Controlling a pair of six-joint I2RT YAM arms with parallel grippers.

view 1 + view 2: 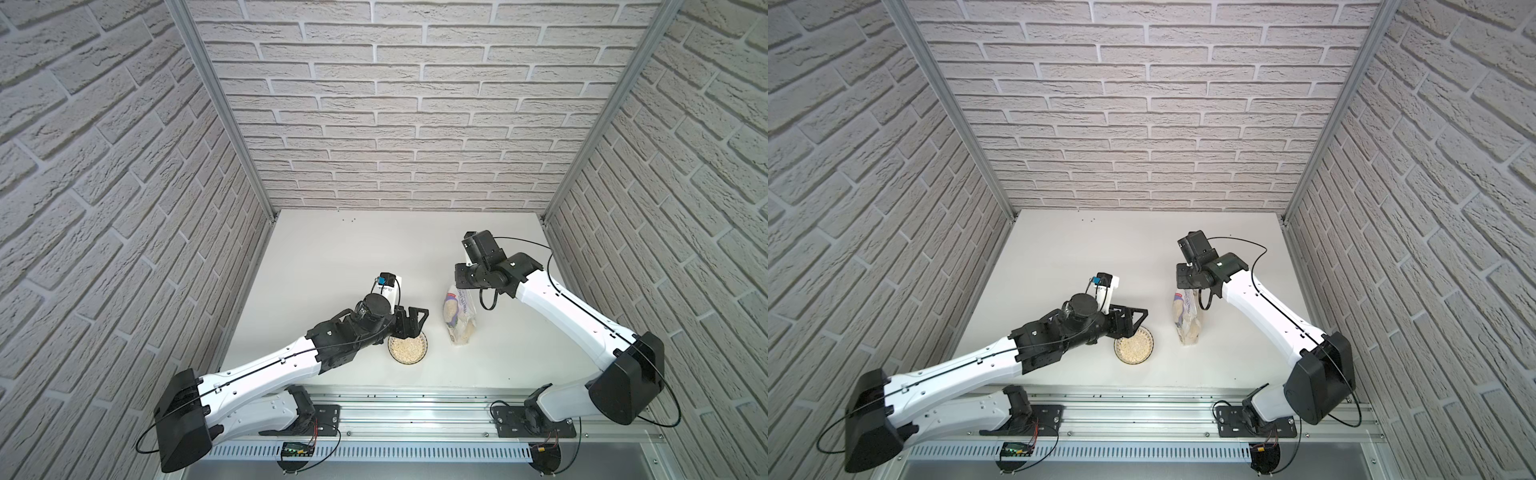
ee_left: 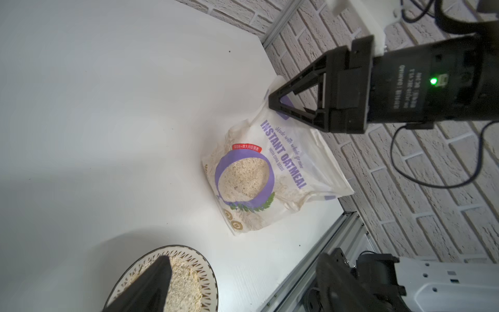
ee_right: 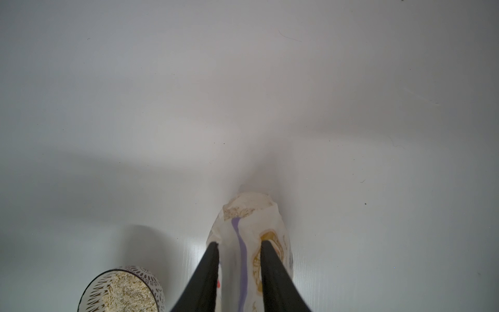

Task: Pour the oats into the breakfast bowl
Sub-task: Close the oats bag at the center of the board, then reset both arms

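Black right gripper straddles, jaws apart, standing crinkly white purple-trimmed plastic pouch. Pale beige oats sit in small round white lattice-patterned bowl near it. Left gripper hangs, jaws spread, empty, over bowl's rim.

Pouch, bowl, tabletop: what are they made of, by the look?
Oatmeal pouch: thin plastic film, glossy, crinkled, partly see-through. Breakfast bowl: likely glazed ceramic, given the smooth painted lattice and dark rim; could be melamine. Tabletop: matte white board, faintly ribbed, perhaps corrugated plastic.
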